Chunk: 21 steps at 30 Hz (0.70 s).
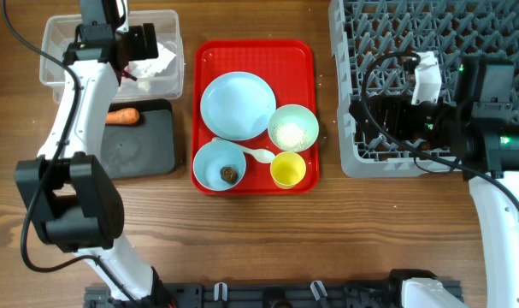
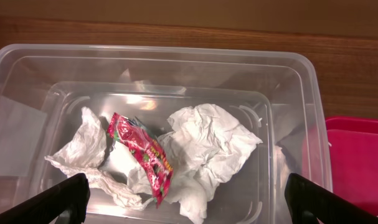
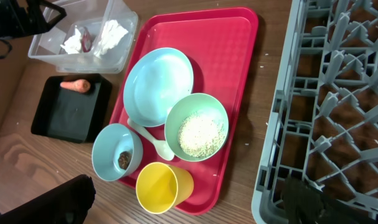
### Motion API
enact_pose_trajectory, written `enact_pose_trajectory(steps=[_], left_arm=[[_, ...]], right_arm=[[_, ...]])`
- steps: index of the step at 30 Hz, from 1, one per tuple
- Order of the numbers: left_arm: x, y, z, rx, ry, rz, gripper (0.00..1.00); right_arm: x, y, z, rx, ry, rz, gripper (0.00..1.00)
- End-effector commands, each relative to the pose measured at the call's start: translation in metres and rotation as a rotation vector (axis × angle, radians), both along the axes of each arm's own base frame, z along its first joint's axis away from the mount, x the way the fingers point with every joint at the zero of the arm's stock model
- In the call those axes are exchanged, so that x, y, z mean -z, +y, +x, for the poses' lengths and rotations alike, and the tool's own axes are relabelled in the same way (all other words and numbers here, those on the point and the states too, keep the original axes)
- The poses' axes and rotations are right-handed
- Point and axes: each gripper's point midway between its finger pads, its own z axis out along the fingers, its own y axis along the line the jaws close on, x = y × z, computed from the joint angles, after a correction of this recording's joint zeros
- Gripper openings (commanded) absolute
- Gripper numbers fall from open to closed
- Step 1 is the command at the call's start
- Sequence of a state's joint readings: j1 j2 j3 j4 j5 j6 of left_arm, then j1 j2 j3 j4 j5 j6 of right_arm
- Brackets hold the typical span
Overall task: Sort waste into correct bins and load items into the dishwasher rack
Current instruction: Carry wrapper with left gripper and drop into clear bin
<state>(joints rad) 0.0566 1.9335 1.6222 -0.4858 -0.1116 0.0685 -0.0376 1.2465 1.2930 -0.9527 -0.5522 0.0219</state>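
Left claw point(image 2: 198, 200) spread wide, empty, over clear tub point(image 2: 301, 68), far-left corner; napkin point(image 2: 207, 143), red wrapper point(image 2: 142, 152) inside. Right claw point(image 3: 182, 202) parted too (hovers over rack point(image 1: 362, 34), right edge). Waste sorting step, I judge; next likely rice point(image 1: 291, 133), brown lump point(image 1: 228, 174): pour, not pinch.

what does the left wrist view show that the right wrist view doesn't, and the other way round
Only the left wrist: close detail, namely the print on the red wrapper and the creases of the crumpled napkin.

Only the right wrist: the plate, rice bowl, second bowl holding a brown lump, spoon, yellow cup, carrot on the black tray, and the rack.

Both: the clear tub with napkin and wrapper inside, and the red tray.
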Motion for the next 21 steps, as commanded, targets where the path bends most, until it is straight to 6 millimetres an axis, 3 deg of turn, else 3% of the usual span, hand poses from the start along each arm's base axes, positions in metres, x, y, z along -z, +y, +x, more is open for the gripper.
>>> enact_pose_trajectory(steps=[1,3,5,7,9,14,18,21], left_arm=[[-0.03,-0.022,-0.003,0.049,-0.061,-0.03,1.0],[-0.052,-0.041,-0.007,0.098,-0.102,-0.041,1.0],[-0.078,-0.073,-0.019,0.174,-0.136,-0.048,1.0],[-0.086,-0.103,-0.035,0.235,-0.115,-0.052,1.0],[-0.078,-0.132,-0.054,0.297,-0.05,-0.054,1.0],[-0.028,-0.213,-0.114,0.5,0.214,-0.091,1.0],[-0.005,-0.25,-0.141,0.595,0.315,-0.082,1.0],[0.006,-0.264,-0.152,0.635,0.361,-0.088,1.0]], right_arm=[[-0.006,-0.001,0.005,0.007,-0.014,-0.001,0.99],[-0.006,0.0,0.005,0.006,-0.014,-0.001,0.99],[-0.006,-0.001,0.005,0.007,-0.015,-0.001,0.99],[-0.006,0.0,0.005,0.007,-0.014,-0.001,1.0],[-0.006,-0.001,0.005,0.007,-0.015,-0.001,1.0],[-0.008,-0.001,0.007,0.007,-0.03,-0.002,1.0],[-0.009,-0.001,0.008,0.007,-0.034,-0.002,1.0],[-0.009,-0.001,0.008,0.006,-0.035,-0.002,0.99]])
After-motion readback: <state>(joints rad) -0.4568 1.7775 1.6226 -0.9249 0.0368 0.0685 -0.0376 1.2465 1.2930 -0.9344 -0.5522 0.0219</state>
